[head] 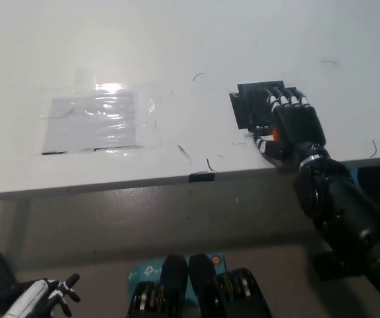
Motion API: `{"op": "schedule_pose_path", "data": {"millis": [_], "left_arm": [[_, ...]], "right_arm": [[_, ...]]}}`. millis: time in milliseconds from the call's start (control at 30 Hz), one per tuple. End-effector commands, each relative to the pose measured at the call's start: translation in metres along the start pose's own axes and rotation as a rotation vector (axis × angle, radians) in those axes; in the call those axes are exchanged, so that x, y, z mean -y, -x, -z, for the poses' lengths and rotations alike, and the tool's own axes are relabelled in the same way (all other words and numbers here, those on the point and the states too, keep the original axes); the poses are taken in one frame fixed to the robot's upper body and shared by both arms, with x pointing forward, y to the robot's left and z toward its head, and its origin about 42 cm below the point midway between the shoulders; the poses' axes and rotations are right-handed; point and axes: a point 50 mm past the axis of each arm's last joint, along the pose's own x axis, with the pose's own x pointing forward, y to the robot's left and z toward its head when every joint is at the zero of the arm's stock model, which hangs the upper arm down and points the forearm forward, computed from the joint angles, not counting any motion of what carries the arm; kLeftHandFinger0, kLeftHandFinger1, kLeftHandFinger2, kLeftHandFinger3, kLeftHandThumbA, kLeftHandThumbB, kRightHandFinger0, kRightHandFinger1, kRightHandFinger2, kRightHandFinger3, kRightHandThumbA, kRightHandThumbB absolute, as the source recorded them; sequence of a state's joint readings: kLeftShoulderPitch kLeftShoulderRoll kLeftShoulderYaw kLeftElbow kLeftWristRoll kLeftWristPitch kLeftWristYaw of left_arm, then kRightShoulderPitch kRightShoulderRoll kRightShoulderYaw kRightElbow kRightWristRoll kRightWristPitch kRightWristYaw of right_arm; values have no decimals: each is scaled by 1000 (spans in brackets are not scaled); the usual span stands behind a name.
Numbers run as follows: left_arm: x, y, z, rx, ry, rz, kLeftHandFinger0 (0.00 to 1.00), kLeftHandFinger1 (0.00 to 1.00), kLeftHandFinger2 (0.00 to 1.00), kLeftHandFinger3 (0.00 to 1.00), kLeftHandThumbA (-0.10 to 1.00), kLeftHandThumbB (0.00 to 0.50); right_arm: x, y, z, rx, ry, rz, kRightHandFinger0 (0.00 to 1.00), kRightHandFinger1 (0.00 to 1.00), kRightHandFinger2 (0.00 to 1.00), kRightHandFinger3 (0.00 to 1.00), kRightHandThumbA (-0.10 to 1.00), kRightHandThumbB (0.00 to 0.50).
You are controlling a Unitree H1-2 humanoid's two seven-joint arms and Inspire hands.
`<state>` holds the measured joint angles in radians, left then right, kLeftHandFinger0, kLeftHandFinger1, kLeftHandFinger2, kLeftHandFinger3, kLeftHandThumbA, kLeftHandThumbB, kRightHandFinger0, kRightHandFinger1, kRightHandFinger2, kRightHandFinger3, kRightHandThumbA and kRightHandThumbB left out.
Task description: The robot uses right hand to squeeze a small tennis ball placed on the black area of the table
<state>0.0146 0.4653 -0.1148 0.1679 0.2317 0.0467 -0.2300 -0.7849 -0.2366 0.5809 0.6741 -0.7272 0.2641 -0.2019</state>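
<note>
**Right hand cupped over the ball at the black patch**

The black right hand (289,126) lies palm-down on the table (177,53), its fingers (286,99) reaching onto the black area (249,106). The ball (275,133) shows only as a sliver of orange under the thumb side of the hand, at the near edge of the black area. The hand covers nearly all of it, so it appears to be closed around the ball, though how tightly cannot be read from this angle. Covering the ball from above, with the table beneath, seems a sensible hold for a squeeze: the ball has nowhere to roll.

Well off to the left of the hand, a clear plastic sheet (94,122) is stuck flat on the table, catching a glare. A small black tab (201,177) sits on the table's front edge, between the sheet and the hand. Neither is near enough to hinder. The one concern is that the hand works close to the table's front edge, so a slipped ball could drop off.

The white left hand (51,295) rests low and far away, below the table, fingers spread and holding nothing.
</note>
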Motion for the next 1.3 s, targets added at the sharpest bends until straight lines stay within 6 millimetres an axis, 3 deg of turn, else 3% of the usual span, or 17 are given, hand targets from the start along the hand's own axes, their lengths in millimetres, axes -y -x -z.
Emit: {"op": "schedule_pose_path", "data": {"millis": [0, 267, 333, 500, 600, 667, 767, 800, 833, 867, 933, 967, 1000, 1033, 1067, 1133, 1267], "left_arm": [[-9, 3, -3, 12, -25, -12, 166, 150, 358, 467, 1000, 492], [-8, 9, 7, -8, -8, -22, 187, 169, 364, 438, 1000, 484], [-9, 9, 8, -12, -8, -21, 208, 184, 387, 488, 1000, 495], [-7, 9, 9, -16, 0, -24, 207, 185, 393, 483, 1000, 500], [-8, 10, 10, -14, 2, -30, 192, 171, 379, 473, 1000, 500], [-9, 10, 9, -7, 6, -29, 204, 190, 394, 465, 1000, 500], [-9, 8, 8, -6, 5, -30, 221, 215, 410, 478, 1000, 500], [-9, 7, 7, -1, 2, -33, 222, 217, 414, 484, 1000, 490], [-9, 7, 7, 2, -13, -31, 235, 236, 440, 502, 1000, 484], [-8, 6, 7, 3, -14, -30, 237, 237, 442, 503, 1000, 485], [-8, 5, 9, -1, -10, -35, 225, 208, 423, 490, 1000, 493], [-7, 5, 9, -5, -11, -34, 223, 207, 433, 488, 1000, 498], [-7, 6, 9, -5, -11, -34, 219, 205, 433, 486, 1000, 499], [-6, 7, 9, -2, -2, -34, 198, 181, 401, 458, 1000, 484], [-5, 7, 10, -7, -3, -33, 202, 184, 402, 463, 1000, 483], [-5, 7, 10, -5, -1, -37, 205, 193, 395, 446, 1000, 491], [-5, 7, 8, -3, 4, -40, 226, 215, 400, 460, 1000, 490]], "right_arm": [[27, -5, -8, 15, -42, 46, 1000, 1000, 1000, 1000, 952, 500], [77, 4, -8, 54, -90, 132, 1000, 1000, 1000, 1000, 946, 500], [95, 9, -6, 55, -77, 145, 1000, 1000, 1000, 1000, 957, 500], [135, 36, 16, 86, -159, 207, 1000, 1000, 1000, 1000, 857, 496], [145, 65, 36, 98, -225, 229, 1000, 1000, 1000, 1000, 788, 425], [146, 95, 47, 103, -289, 285, 1000, 1000, 1000, 1000, 498, 338], [144, 116, 53, 67, -351, 316, 998, 1000, 1000, 1000, 408, 261], [137, 135, 60, 34, -457, 344, 905, 1000, 1000, 1000, 340, 215], [116, 163, 73, -11, -592, 401, 589, 885, 1000, 1000, 228, 168], [114, 166, 75, -17, -606, 407, 516, 799, 1000, 1000, 220, 166], [84, 191, 88, -73, -737, 455, 299, 505, 1000, 963, 115, 170], [64, 204, 95, -110, -816, 480, 204, 376, 856, 899, 53, 160], [54, 211, 99, -129, -844, 488, 181, 347, 797, 874, 33, 162], [21, 229, 109, -198, -931, 492, 224, 392, 697, 837, -1, 157], [5, 237, 114, -200, -955, 491, 201, 349, 656, 822, -13, 149], [-14, 246, 117, -251, -1013, 487, 197, 312, 514, 784, -15, 149], [-62, 265, 128, -331, -1081, 481, 169, 277, 513, 731, -49, 162]]}}
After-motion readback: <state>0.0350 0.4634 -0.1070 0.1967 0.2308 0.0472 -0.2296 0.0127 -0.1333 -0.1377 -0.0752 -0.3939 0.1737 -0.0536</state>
